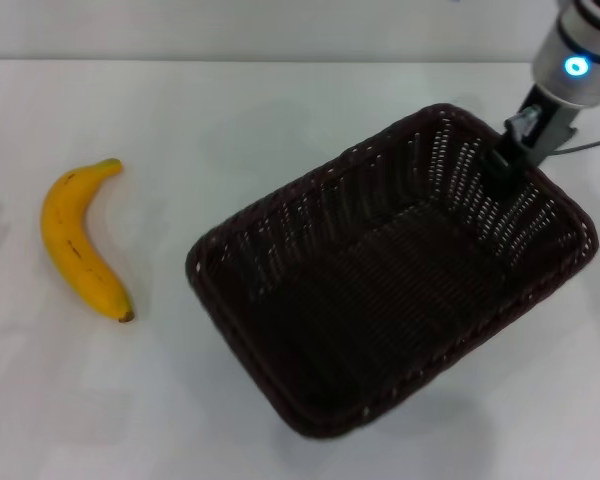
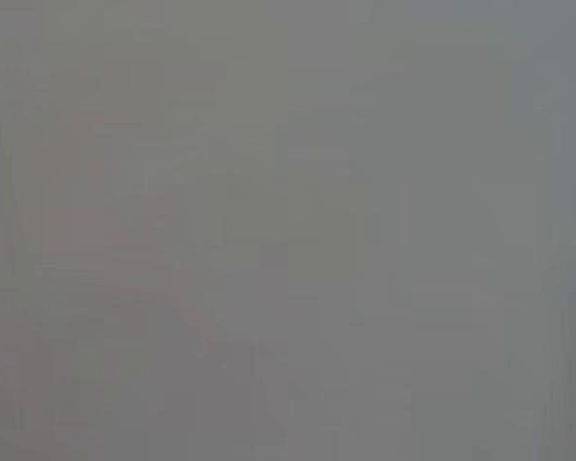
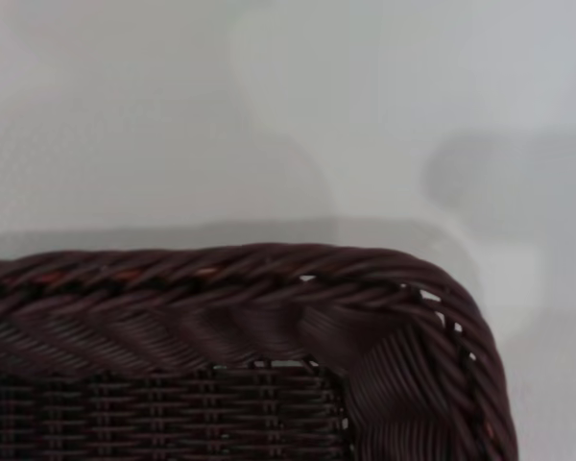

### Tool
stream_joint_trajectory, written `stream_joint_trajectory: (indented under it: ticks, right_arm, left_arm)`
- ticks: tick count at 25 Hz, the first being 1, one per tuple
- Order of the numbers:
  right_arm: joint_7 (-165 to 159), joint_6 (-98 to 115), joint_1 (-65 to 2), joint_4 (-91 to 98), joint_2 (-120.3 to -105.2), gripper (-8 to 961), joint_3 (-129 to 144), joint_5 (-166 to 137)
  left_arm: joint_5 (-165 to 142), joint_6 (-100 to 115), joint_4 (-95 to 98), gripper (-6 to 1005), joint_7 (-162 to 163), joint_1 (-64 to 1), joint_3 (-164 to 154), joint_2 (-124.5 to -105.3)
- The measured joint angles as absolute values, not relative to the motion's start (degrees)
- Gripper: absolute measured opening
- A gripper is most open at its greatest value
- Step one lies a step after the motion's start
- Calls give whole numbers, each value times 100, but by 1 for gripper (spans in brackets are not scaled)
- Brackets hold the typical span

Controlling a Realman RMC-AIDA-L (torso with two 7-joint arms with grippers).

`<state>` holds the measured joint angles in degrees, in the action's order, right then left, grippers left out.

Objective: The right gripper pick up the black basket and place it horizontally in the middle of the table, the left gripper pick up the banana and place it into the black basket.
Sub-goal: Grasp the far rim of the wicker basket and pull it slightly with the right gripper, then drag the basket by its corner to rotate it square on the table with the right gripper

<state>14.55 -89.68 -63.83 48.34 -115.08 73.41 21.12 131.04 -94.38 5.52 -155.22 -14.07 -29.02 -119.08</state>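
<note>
The black basket (image 1: pixel 380 300) lies at a diagonal on the white table (image 1: pixel 240 110), right of the middle. My right gripper (image 1: pixel 502 165) comes down from the back right, its slim fingers still closing on the basket's back right rim. The right wrist view shows the braided rim and one corner (image 3: pixel 269 274) close up, with bare table beyond it. The banana (image 1: pixel 80 245) lies on the table at the left, stem toward the back, well apart from the basket. My left gripper is out of view, and the left wrist view shows only a plain grey field.
The silver arm with the blue ring (image 1: pixel 577 66) stands over the table's back right corner. The table's far edge (image 1: pixel 280 58) runs along the back.
</note>
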Motion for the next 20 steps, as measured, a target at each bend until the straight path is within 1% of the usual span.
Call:
stream_joint_trajectory:
  ticks: [3,8,13,20]
  right_arm:
    - [1201,-9132,-6160,4947,-11501,171,6815,1904]
    - [845,-9642,-5354,5879,-11504,170,5787,1800]
    - [471,-10015,-4712,6749,-11543,158,5764,1794]
    - [-4,-9971,-4303,6967,-11572,142,6236,1884]
  left_arm:
    - [13201,-9383,600,877,-15537,-1398,-2900,-11900]
    - [13262,-9316,642,876,-15553,-1425,-2900,-11897]
    - [13263,-9304,743,875,-15557,-1483,-2900,-11891]
    - [13263,-9156,782,874,-15557,-1622,-2900,-11891]
